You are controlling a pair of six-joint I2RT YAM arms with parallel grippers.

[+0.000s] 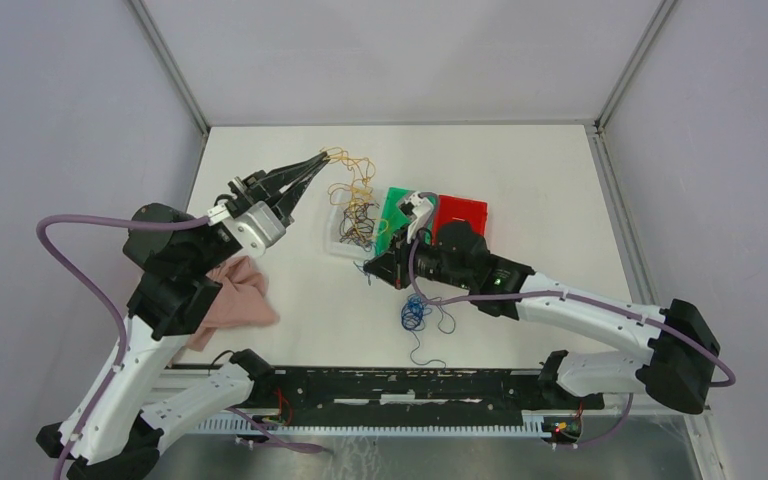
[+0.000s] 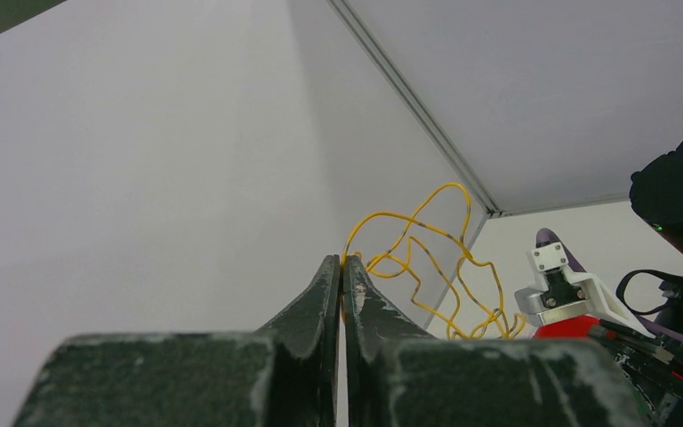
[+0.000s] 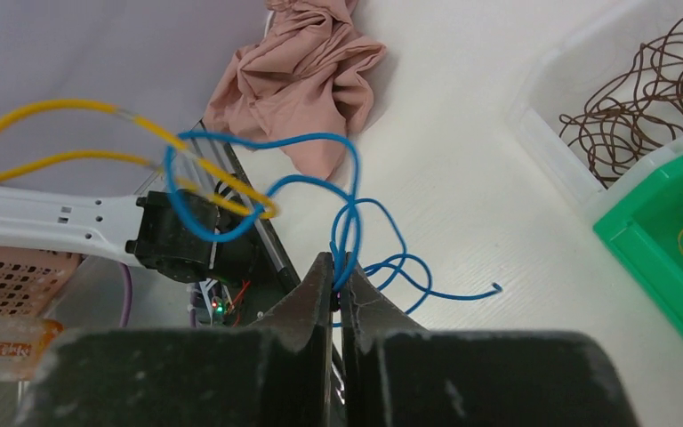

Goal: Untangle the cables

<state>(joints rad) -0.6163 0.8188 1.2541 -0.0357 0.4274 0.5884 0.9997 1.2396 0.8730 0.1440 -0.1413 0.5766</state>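
Left wrist view: left tool [image 2: 342, 262] pressed together on a strand of the yellow cable [image 2: 389, 214], holding it up off the table [image 1: 520, 180]; its loops hang in the air toward the bins. Right wrist view: right tool [image 3: 339, 267] pinched shut on the blue cable [image 1: 415, 314], well above the table, the rest of that cable trailing in a loose clump just behind it. Progress, as a judgement: partly sorted. The brown cables [image 3: 640, 98] lie bunched in a clear tray [image 3: 551, 151], and a thin orange-yellow strand shows inside the green bin [image 3: 658, 258] beside it. A red bin [image 1: 460, 212] sits just beyond the green one. Left to do: in the right wrist view a yellow strand runs through a blue loop, so these two look linked; with each tool on a different colour, pulling them apart seems the step in hand. From the top view I cannot tell whether the yellow loops also catch on the brown bunch. A pink cloth [image 3: 302, 71] lies crumpled near the left arm, apart from the cables. Writing: an orange label [image 3: 4, 342] at the lower left of the right wrist view carries print, too blurred to read; no brand legible anywhere.
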